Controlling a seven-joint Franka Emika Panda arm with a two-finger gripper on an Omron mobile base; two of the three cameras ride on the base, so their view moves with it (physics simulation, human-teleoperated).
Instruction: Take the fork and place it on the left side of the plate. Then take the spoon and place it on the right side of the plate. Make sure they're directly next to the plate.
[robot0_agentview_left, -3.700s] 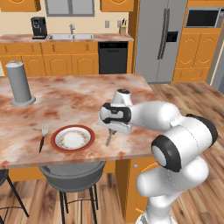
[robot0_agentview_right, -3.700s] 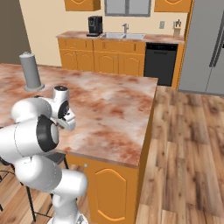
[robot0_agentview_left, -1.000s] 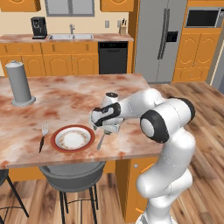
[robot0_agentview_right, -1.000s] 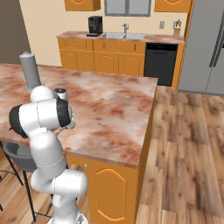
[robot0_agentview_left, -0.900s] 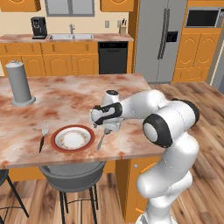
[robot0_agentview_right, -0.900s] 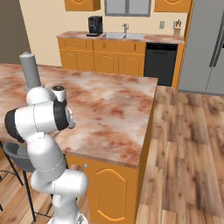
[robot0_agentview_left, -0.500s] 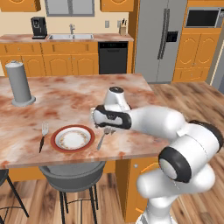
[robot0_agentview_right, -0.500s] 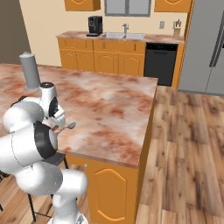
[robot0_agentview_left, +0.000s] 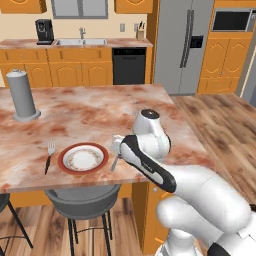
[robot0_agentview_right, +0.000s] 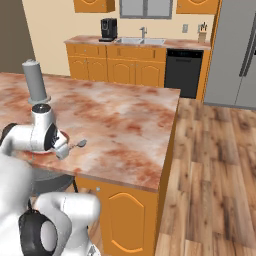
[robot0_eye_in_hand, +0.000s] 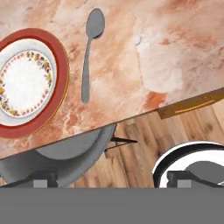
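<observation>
Bright, even rendered light — soft shadows, slight blur

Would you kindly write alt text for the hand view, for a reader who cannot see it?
An all-silver metal spoon lies free on the pink marbled counter, just beside a round red-rimmed plate with a patterned white centre. Below the counter's edge are a grey stool seat and wooden floor.

The round plate (robot0_eye_in_hand: 30, 83), red-brown rim around a white centre with a patterned ring, lies flat on the counter, ahead and left of the gripper (robot0_eye_in_hand: 109, 177) in the hand view. The all-silver spoon (robot0_eye_in_hand: 89, 50) lies just beside its rim, straight ahead of the gripper. The black-handled fork (robot0_agentview_left: 48, 155) lies beyond the plate's far side.
</observation>
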